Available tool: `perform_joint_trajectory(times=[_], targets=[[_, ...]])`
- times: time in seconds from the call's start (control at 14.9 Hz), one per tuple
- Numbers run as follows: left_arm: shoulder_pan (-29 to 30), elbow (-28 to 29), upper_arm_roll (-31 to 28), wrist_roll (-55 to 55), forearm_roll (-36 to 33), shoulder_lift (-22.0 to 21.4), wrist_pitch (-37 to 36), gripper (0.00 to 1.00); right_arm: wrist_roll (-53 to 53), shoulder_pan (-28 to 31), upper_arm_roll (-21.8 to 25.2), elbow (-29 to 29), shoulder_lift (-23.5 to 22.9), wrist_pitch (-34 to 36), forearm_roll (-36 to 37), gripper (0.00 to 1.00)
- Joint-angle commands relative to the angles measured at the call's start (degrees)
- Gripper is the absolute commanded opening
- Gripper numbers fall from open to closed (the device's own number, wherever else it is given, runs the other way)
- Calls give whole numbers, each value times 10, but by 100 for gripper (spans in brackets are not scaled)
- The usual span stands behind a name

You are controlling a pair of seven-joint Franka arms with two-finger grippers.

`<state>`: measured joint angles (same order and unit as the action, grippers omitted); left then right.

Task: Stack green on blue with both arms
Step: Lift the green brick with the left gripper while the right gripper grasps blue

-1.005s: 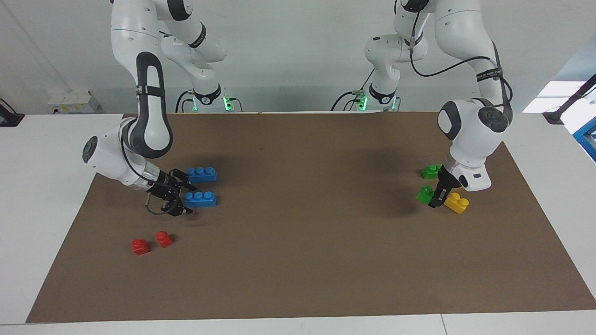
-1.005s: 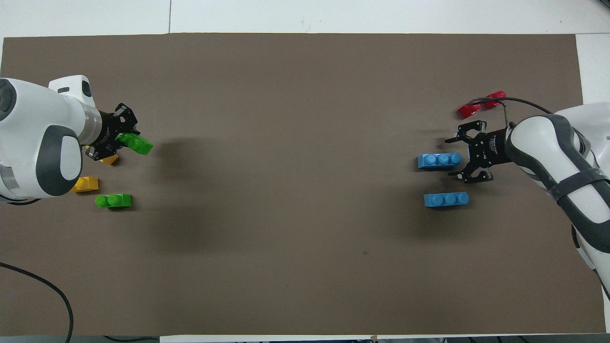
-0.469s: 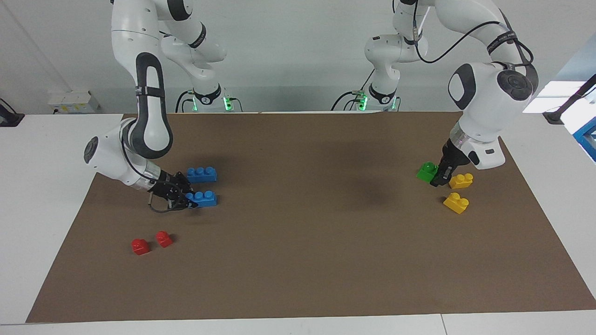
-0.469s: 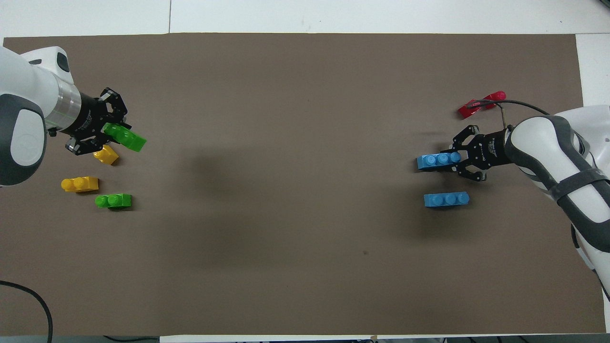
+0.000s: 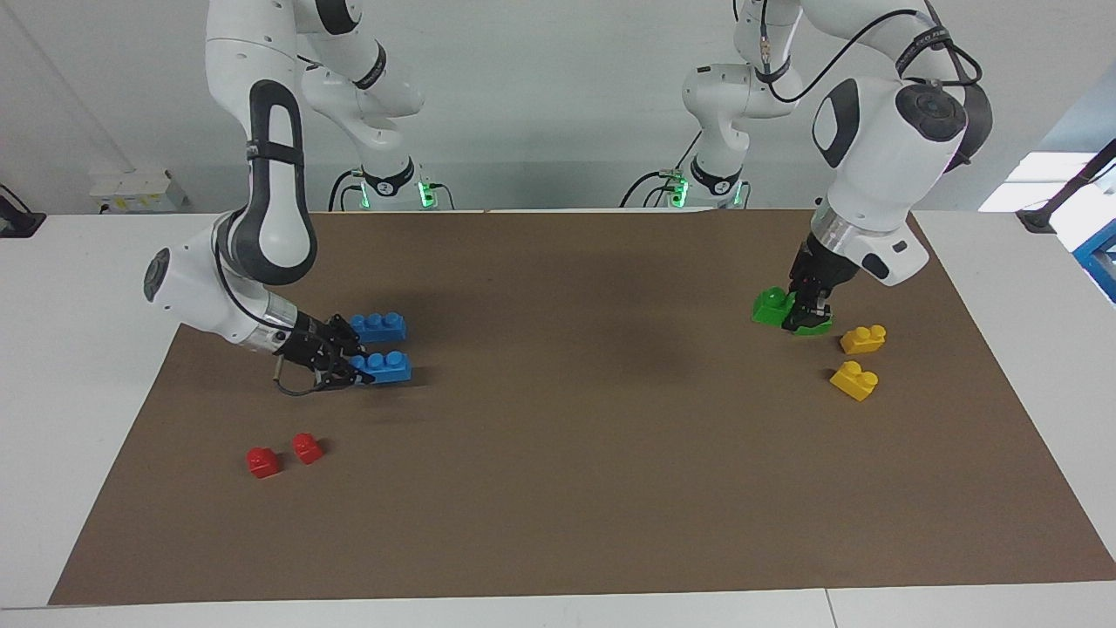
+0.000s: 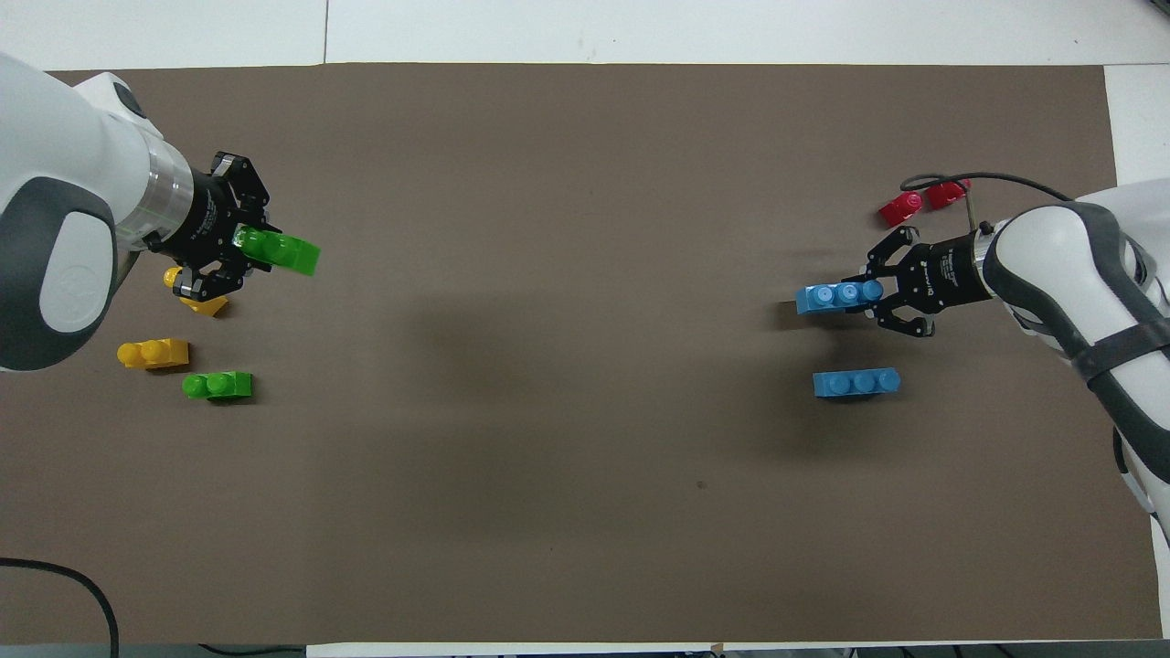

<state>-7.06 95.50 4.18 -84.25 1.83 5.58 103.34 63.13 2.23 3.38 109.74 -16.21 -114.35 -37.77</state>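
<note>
The left pincer [image 5: 806, 316] is clamped on a green brick [image 5: 771, 308] and carries it in the air above the brown mat [image 5: 558, 488], at the left arm's end of the bench [image 5: 87, 262]. In the overhead view this brick [image 6: 277, 249] juts out of the pincer [image 6: 245, 247] toward the middle of the mat.

A second green brick [image 6: 218, 385] lies on the mat near the same end, just beside a yellow brick [image 6: 154, 352]. Another yellow brick [image 6: 194, 294] lies partly under the left pincer in the overhead view.

At the right arm's end, the right pincer [image 5: 356, 371] is closed on the end of a blue brick [image 5: 384, 366], gripping it low over the mat; whether the brick touches the mat cannot be told. A second blue brick [image 5: 377, 326] lies on the mat just beside it, nearer to the robots' edge of the bench.

Two red bricks [image 5: 282, 454] sit side by side nearer to the edge of the bench away from the robots, well apart from the blue pair.
</note>
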Motion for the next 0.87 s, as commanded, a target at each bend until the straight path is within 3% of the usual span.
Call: perform_joint_trajectory(times=[0.0,0.33,0.8], targets=[[-1,3,6,-35,7,-36,-44,0,89,-43,-3,-16,42,25,-9,0],[-9,4,9,-80,7,-39,-51,0,185,-160,-4,-10,53,-9,-9,0],[-9,6,79,-203,6,-40,-41,0,298,-284,-4,49,52,-168,-17,0]])
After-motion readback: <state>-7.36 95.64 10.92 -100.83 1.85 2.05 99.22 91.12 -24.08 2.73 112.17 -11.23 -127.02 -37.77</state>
